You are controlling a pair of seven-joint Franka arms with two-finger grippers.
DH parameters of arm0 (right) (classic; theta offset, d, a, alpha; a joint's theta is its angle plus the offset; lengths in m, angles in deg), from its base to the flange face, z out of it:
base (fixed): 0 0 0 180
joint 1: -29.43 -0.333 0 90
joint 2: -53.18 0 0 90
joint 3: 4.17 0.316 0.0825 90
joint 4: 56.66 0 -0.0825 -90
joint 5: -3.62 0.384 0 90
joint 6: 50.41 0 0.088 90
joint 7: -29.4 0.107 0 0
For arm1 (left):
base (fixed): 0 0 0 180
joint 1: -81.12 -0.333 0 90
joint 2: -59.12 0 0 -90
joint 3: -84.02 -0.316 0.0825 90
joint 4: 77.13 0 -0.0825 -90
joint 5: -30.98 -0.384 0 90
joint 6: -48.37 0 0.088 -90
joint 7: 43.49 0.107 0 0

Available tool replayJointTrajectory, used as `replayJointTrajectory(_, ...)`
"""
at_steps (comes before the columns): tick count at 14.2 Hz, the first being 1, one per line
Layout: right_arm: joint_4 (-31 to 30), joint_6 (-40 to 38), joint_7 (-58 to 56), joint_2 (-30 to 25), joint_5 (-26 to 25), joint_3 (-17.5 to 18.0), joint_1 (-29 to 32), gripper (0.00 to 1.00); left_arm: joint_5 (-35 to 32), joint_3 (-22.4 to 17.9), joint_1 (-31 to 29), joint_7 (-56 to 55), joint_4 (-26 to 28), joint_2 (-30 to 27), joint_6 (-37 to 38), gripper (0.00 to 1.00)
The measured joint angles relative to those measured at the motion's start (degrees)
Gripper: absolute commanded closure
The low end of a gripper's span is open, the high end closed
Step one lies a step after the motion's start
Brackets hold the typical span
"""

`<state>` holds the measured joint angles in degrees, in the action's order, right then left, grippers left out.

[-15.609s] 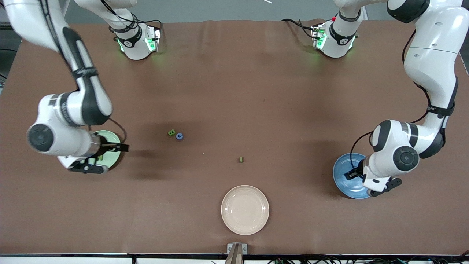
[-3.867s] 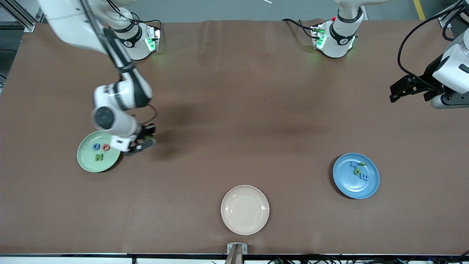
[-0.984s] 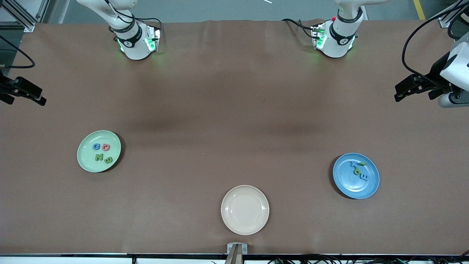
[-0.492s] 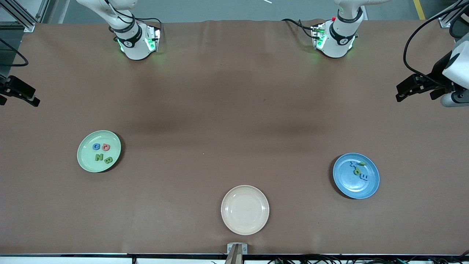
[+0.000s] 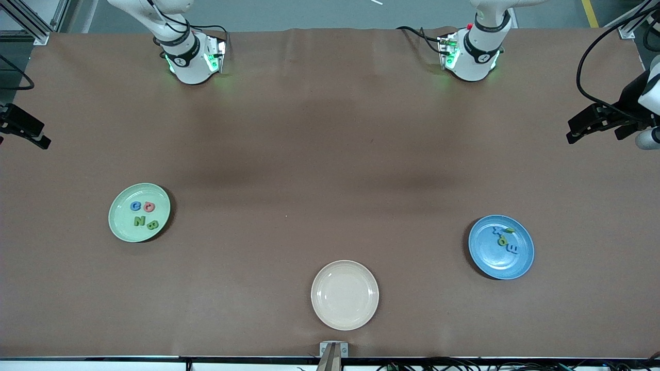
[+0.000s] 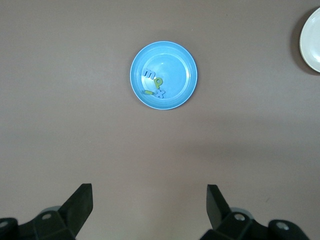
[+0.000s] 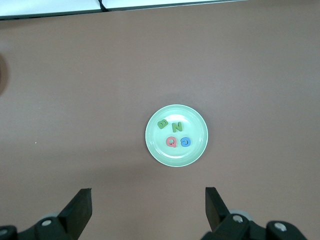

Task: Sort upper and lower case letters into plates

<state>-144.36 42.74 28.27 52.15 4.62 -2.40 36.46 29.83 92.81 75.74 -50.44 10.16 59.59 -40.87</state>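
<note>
Resting in the mint green plate (image 5: 119,229) are four letters (image 5: 143,214), and four more (image 5: 505,239) lie in the blue plate (image 5: 490,265). Left gripper (image 5: 593,123) and right gripper (image 5: 23,133) wait above the tabletop (image 5: 330,154) ends, jaws spread, holding nothing.

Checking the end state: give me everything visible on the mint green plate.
The mint green plate is round and shallow with a smooth, slightly glossy look, lying flat on the brown table toward the right arm's end. Four small flat letters lie inside it, none on the rim: a blue one beside a pink one, and, nearer the front camera, a green N beside a green B. Nothing else touches it; neither gripper is over it.
</note>
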Motion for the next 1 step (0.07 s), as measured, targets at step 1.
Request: replayJointTrajectory(1, 0.04, 0.00, 0.00, 0.01, 0.00, 0.00, 0.00, 0.00, 0.05, 0.06, 0.16, -0.01, -0.25, 0.12, -0.05, 0.00)
